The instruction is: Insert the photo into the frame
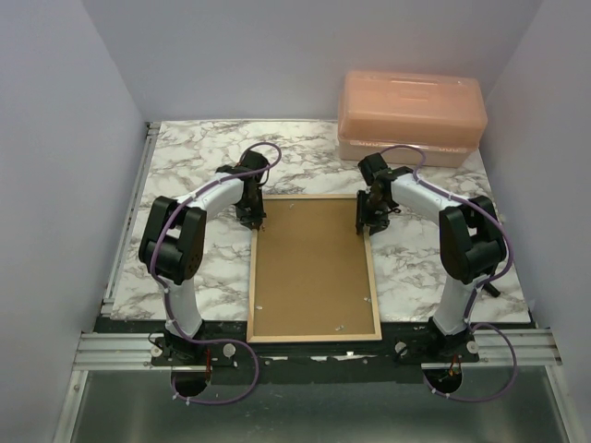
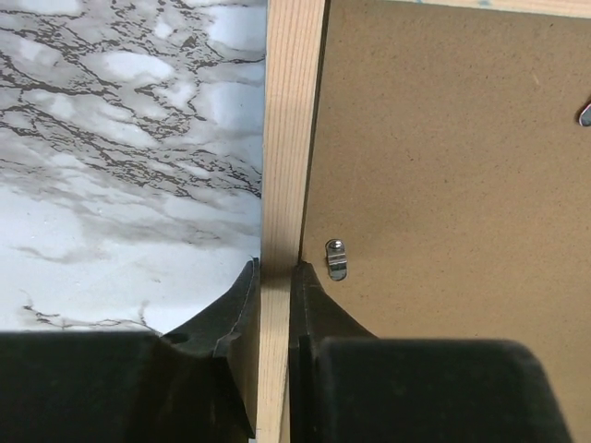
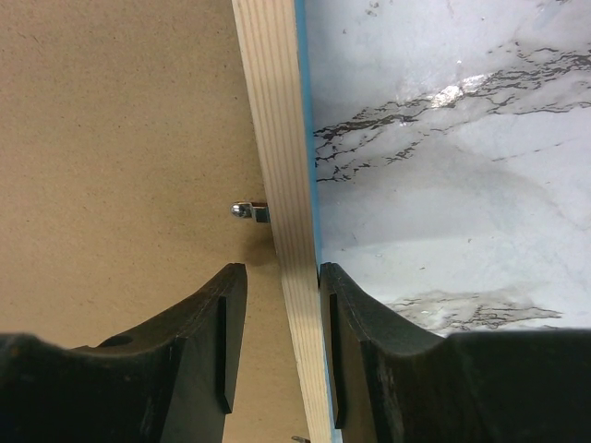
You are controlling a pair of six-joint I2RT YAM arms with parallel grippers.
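The frame [image 1: 314, 338] lies flat in the middle of the marble-patterned tabletop [image 1: 194, 166], back side up, its pale wooden rails showing. Its near rail sits close to the arms' bases. A brown hardboard backing sheet [image 1: 312, 268] fills the opening from rail to rail, so whatever lies beneath it is hidden.

The left gripper [image 2: 274, 272] is down on the frame's left rail near the far left corner. It is clamped on it: one black finger [image 2: 242, 314] presses the outer side of the wood, over the marble, and the other presses the inner side, over the board. Just beyond the inner finger a small metal turn clip [image 2: 336, 258] sits on the board close beside the rail.

The right gripper [image 3: 282, 272] straddles the right rail near the far right corner, with its jaws apart. The outer finger [image 3: 355, 323] sits against the rail's bright blue edge (a thin strip of blue shows along that side), while the inner finger [image 3: 217, 323] hangs over the board with a clear gap to the wood. A second metal clip [image 3: 251, 211] pokes out from the rail onto the board, just ahead of that finger.

At the far right of the tabletop, well apart from the frame, stands a peach plastic box [image 1: 411, 115] with its lid on.
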